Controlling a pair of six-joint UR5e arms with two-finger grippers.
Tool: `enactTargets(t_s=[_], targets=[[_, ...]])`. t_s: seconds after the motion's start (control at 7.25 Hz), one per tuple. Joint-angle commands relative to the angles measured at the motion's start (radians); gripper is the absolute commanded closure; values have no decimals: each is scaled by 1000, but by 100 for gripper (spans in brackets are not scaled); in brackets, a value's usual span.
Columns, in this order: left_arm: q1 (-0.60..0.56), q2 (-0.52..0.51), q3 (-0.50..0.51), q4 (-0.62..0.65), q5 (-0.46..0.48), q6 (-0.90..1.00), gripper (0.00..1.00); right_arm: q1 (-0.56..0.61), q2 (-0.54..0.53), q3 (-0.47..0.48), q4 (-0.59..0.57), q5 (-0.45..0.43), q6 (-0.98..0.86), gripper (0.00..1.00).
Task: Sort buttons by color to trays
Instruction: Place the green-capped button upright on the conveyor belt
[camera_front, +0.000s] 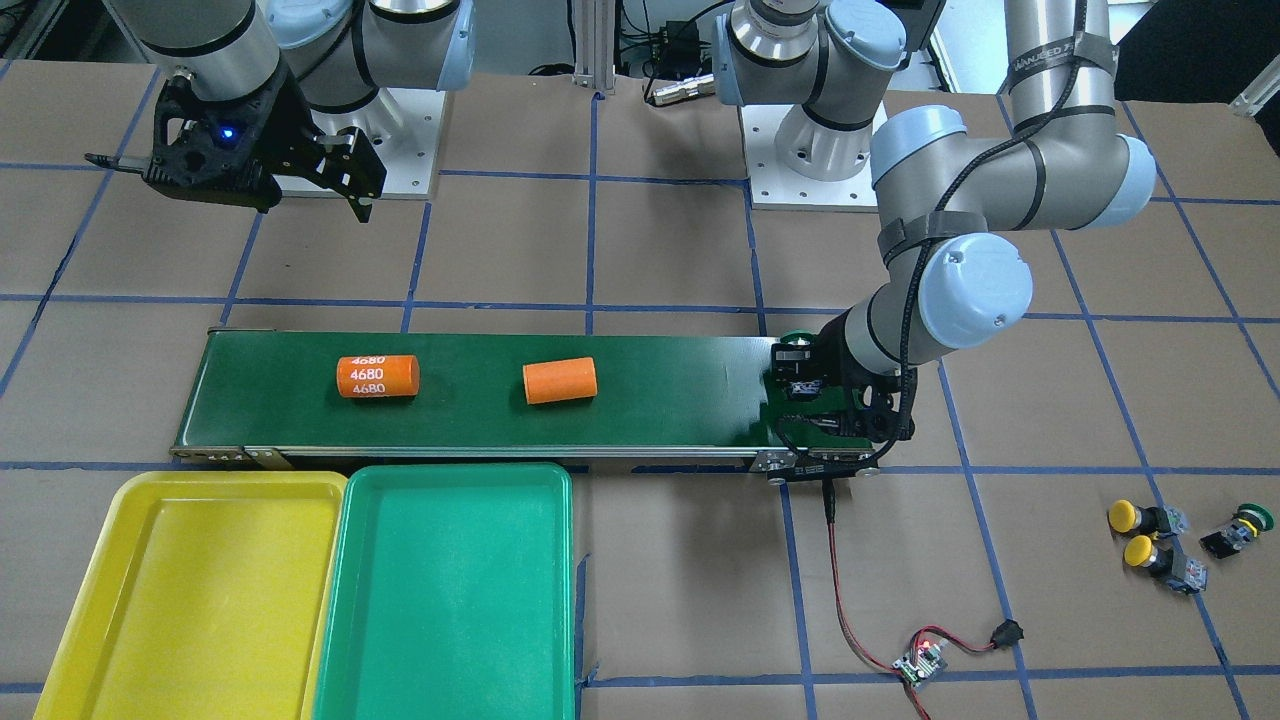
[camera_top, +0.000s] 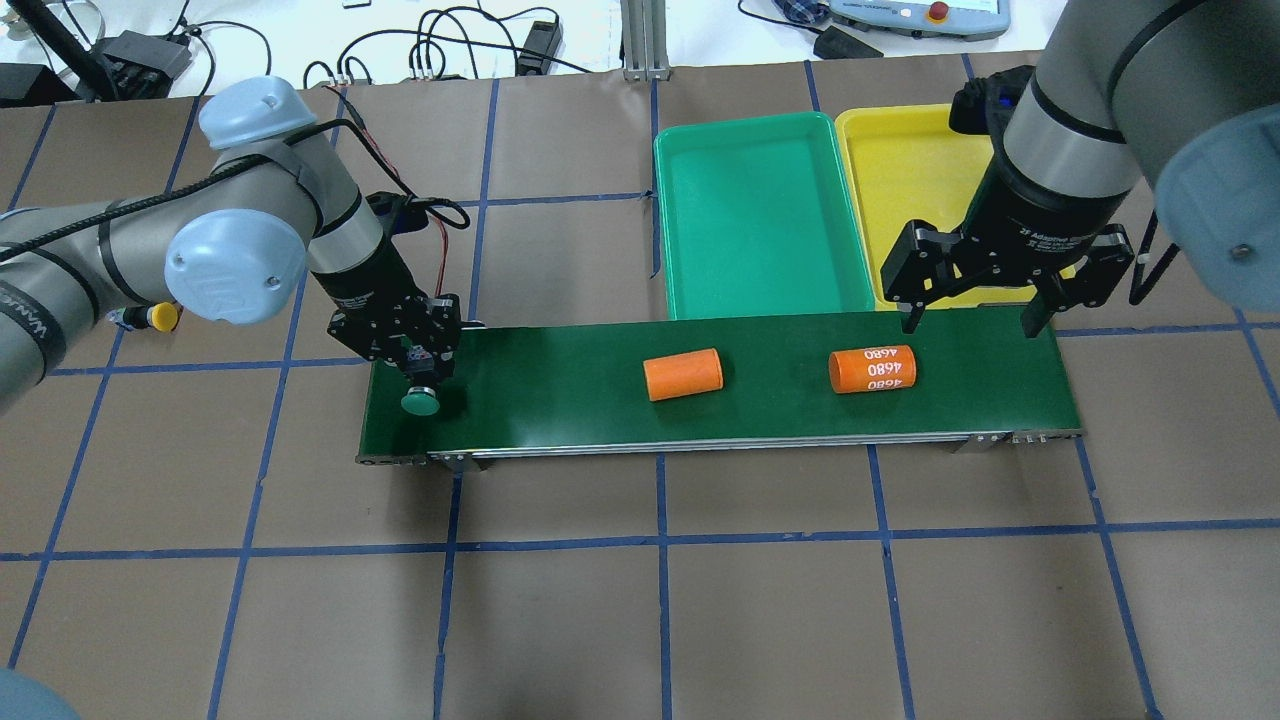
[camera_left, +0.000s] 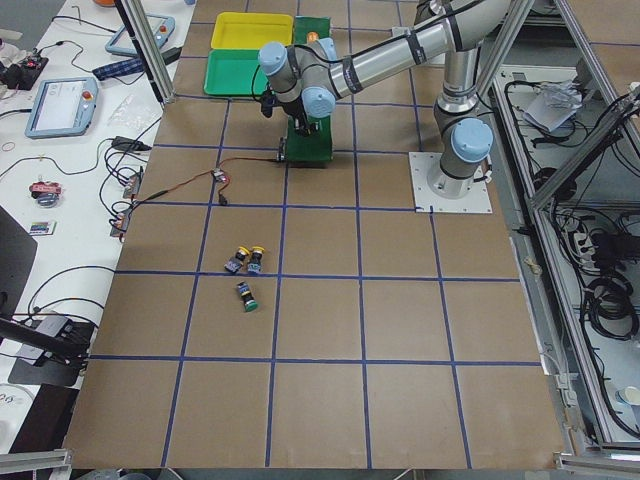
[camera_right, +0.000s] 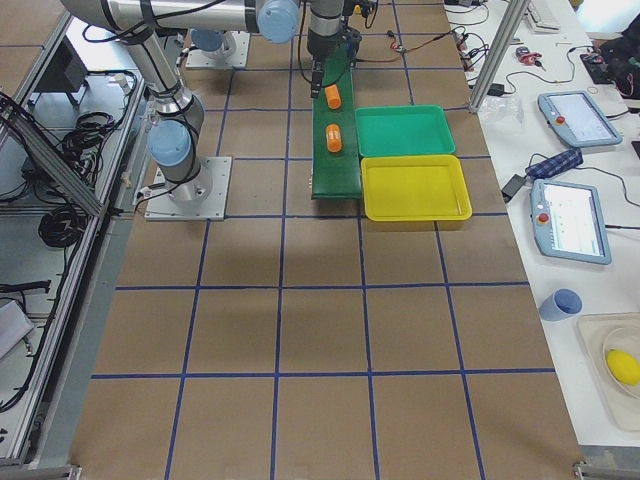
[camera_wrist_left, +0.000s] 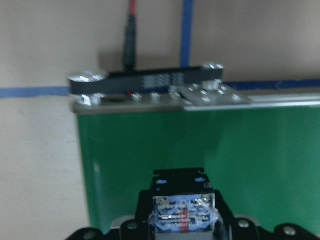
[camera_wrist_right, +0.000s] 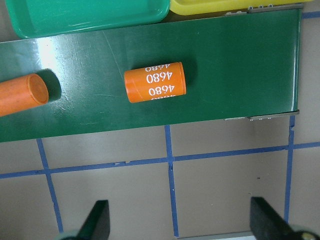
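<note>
My left gripper (camera_top: 418, 375) is shut on a green-capped button (camera_top: 421, 402) over the left end of the belt; the left wrist view shows its grey-blue contact block (camera_wrist_left: 184, 216) between the fingers. Two yellow buttons (camera_front: 1125, 516) (camera_front: 1141, 552) and a second green button (camera_front: 1243, 527) lie on the brown table, far from the arms. The yellow tray (camera_front: 200, 600) and the green tray (camera_front: 450, 600) stand side by side, both bare inside. My right gripper (camera_top: 968, 322) hangs open above the belt's other end, beside the yellow tray (camera_top: 900, 170), holding nothing.
A long dark-green conveyor belt (camera_front: 680, 400) carries two orange cylinders, one marked 4680 (camera_front: 377, 376) and one plain (camera_front: 560, 381). A red and black cable runs from the belt's end to a small circuit board (camera_front: 922, 662) on the table.
</note>
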Motion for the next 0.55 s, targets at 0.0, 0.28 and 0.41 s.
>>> enactTargets(t_s=[0.0,0.28,0.41], targets=[[-30,-6,-73,116,8,0,63,0,-2,1,-1,3,0,0],[-44,22,-77,165,11,-38,0,-1,-2,1,0,-2,-1,0],[-34,32,-45,153,12,-38,0,-1,-2,-1,0,-2,-1,0]])
